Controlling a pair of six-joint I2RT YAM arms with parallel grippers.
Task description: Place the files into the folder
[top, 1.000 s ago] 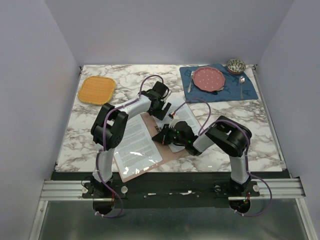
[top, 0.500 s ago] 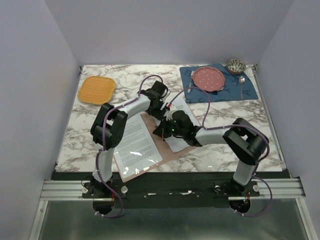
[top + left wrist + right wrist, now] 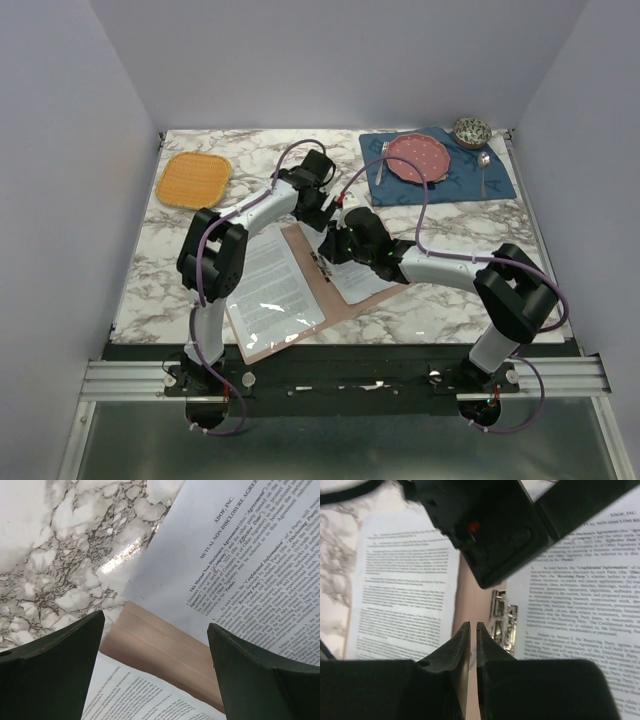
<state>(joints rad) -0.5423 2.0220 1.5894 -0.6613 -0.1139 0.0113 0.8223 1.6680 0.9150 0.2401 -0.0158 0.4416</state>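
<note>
— While the left gripper hangs released and the right gripper is clenched on nothing, what may fail?

— One white printed paper sheet overhangs the open pinkish-brown card folder; closing may crease it, I think.

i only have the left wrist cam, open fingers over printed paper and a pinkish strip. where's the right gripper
Observer: The right gripper hangs over the spine of the pinkish-brown card folder, right beside the small metal clip.
Operator: open or shut
Observer: Shut. Its fingers nearly touch, and nothing shows between them.
Operator: that paper at the bottom of my view, where does it lie
Observer: That second white printed sheet lies on the left half of the open folder, nearer the left arm's base.
</note>
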